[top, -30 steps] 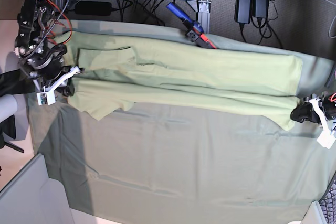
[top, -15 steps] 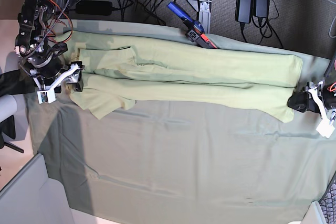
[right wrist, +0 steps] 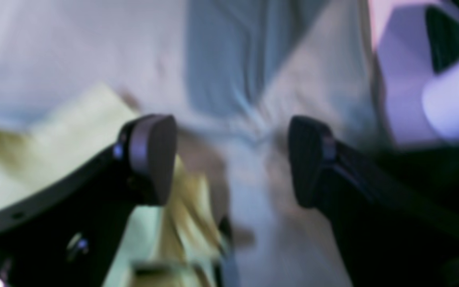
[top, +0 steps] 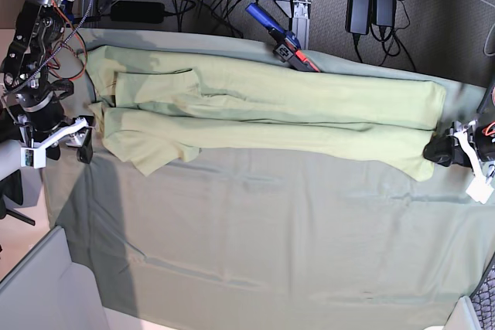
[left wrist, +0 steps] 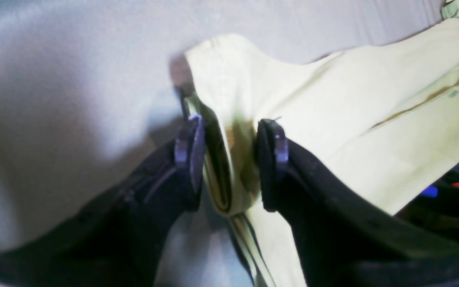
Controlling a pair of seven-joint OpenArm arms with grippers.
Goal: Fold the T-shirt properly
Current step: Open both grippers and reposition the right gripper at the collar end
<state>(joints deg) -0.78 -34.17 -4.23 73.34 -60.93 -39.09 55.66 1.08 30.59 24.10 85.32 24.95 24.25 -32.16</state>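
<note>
Pale yellow-green T-shirt (top: 271, 110), soft cotton, folded lengthwise into a long narrow band across the far half of the desk, lying on a duller grey-green tablecloth (top: 255, 245). Shallow creases along the length; one short sleeve poking out as a blunt flap near the right arm's end. Left hand (left wrist: 229, 159) at the shirt's opposite end, black fingers parted, a doubled hem fold standing between the pads but not pinched. Right hand (right wrist: 231, 159) spread wide over wrinkled cloth, just beside the shirt's edge, holding nothing; blurred view. Black cables, power bricks (top: 371, 1) and a blue-handled tool (top: 280, 38) beyond the desk's far edge.
</note>
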